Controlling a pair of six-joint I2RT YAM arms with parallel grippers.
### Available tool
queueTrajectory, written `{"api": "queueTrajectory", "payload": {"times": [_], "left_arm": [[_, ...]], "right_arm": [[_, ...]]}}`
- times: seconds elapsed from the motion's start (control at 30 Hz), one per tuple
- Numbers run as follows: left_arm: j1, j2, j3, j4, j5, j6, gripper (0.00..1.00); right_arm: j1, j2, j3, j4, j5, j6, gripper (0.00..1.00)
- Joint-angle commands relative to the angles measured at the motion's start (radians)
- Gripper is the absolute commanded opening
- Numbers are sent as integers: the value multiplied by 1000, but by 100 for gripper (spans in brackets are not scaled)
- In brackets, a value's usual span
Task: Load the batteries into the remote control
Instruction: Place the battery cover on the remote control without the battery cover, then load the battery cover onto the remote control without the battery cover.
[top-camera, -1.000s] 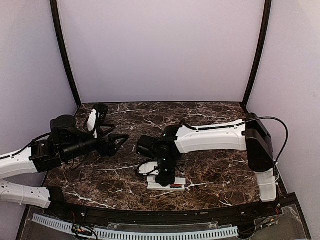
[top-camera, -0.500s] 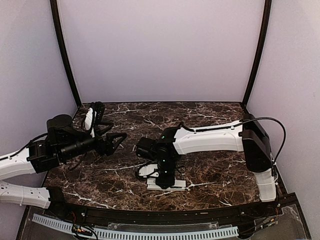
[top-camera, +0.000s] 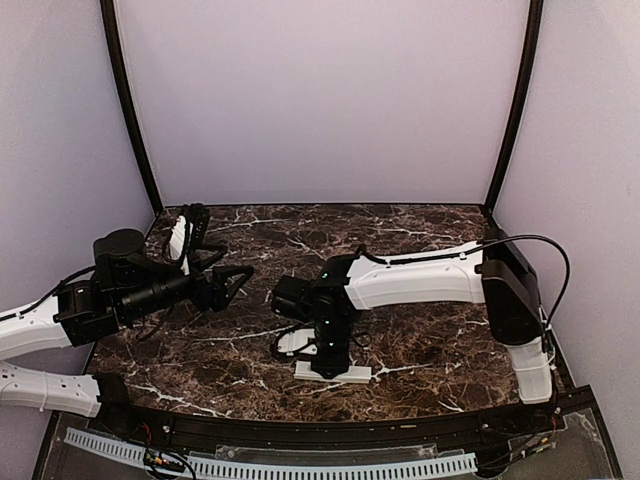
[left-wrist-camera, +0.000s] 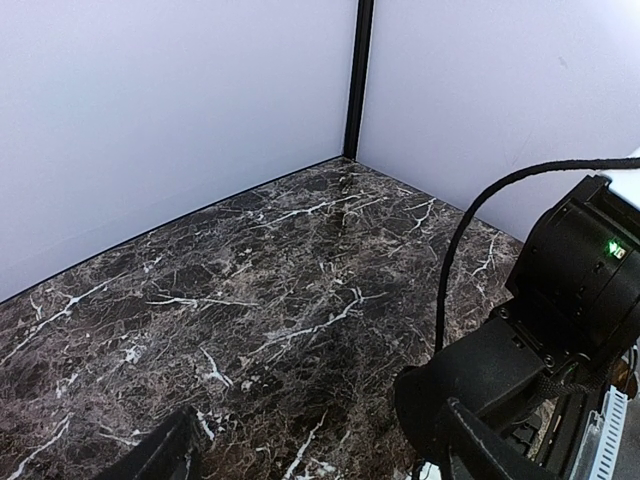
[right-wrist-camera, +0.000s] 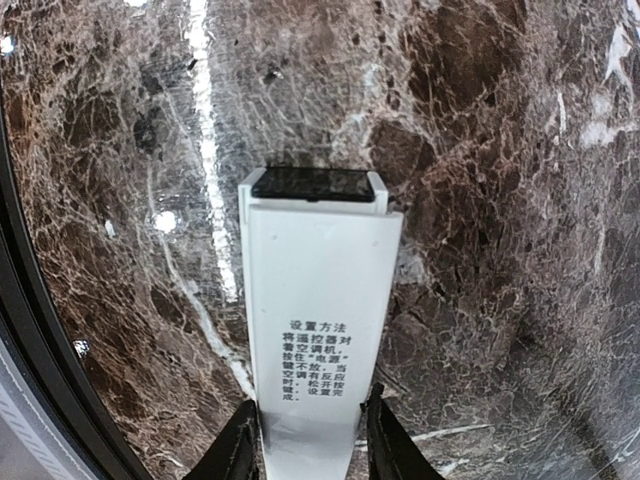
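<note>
Right tool, wrist view: points straight down over the remote control. Its two black fingers flank the bar's near end, one on each long side, right at the edges. Cannot tell whether they pinch the bar or stand just off it.

Remote control: lies flat on the dark marble surface and runs straight away from the tool. A block of small printed text faces up, just ahead of the fingertips. The dark end is the far end, well ahead of the tool.

Overhead view: the right tool stands upright on the remote control. White ends of the bar show on both sides of the tool. A small white piece on the side toward the left arm is part of the tool itself.

Left tool: hangs above the surface, well apart from the right tool, pointing toward it. Jaws wide apart, nothing between them.

Left wrist view: the left tool has one finger low on each side and only bare marble between and ahead. The black wrist housing of the right arm sits off to the tool's right, with a green light lit on it.
</note>
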Motion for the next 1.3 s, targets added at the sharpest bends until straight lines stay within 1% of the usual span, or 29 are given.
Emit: {"api": "queueTrajectory", "payload": {"times": [0.0,0.13,0.37,0.43,0.5,0.57,0.7,0.77,0.8,0.9,1.03,1.1,1.17,1.2,1.23,1.27], "left_arm": [[8,-9,-20,-23,5,12,80],[7,-10,-20,-23,7,15,80],[7,-13,-21,-24,14,15,80],[7,-14,-22,-25,17,18,80],[7,-14,-20,-25,25,23,80],[8,-14,-19,-23,45,37,82],[7,-8,-8,-38,127,81,86],[6,-1,7,-43,185,117,88],[7,5,19,-71,226,137,89],[7,27,55,-120,306,226,90],[7,97,125,-210,459,324,92],[6,148,157,-241,530,370,92],[-2,258,212,-276,573,423,93],[-18,296,230,-309,575,442,93],[-29,369,267,-328,558,486,93],[-60,401,281,-352,543,509,93]], "right_arm": [[12,26,15,4,5,-4,35],[12,23,15,6,5,-3,36],[11,29,20,15,3,-14,44],[12,17,20,25,-6,-19,48],[11,-2,14,40,-8,-23,56],[11,-23,8,56,-11,-31,66],[10,-73,-17,90,-12,-48,84],[5,-104,-24,95,-10,-54,90],[3,-125,-27,95,-12,-55,92],[-27,-231,-60,120,-16,-42,94],[-100,-412,-153,230,-24,24,96],[-158,-514,-232,337,9,108,99],[-230,-628,-339,467,14,218,99],[-263,-684,-432,545,28,284,99],[-290,-747,-506,646,56,372,99],[-312,-801,-581,710,71,433,99]]}}
